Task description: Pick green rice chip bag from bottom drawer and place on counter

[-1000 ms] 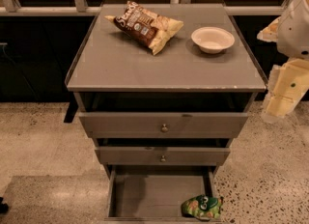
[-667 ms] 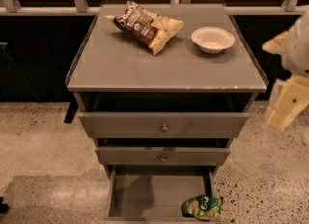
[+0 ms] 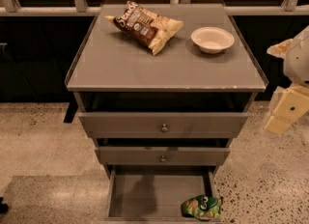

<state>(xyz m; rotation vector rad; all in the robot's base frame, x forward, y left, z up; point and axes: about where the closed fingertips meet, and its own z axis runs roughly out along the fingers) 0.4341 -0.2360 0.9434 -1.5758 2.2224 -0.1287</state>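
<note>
Spreading widest is the one counter surface (image 3: 145,68), its front half free so a bag can land there. Below it are three drawers: two knobbed drawers (image 3: 164,124) pushed in, and the bottom drawer (image 3: 145,194) pulled out, which gives me access from above. One brown chip bag (image 3: 145,25) and one white bowl (image 3: 212,39) rest toward the back of the surface. One green rice chip bag (image 3: 202,207) lies in the bottom drawer's front right corner. My claw (image 3: 286,112) hangs right of the surface, well apart from that bag; it is wide open.
</note>
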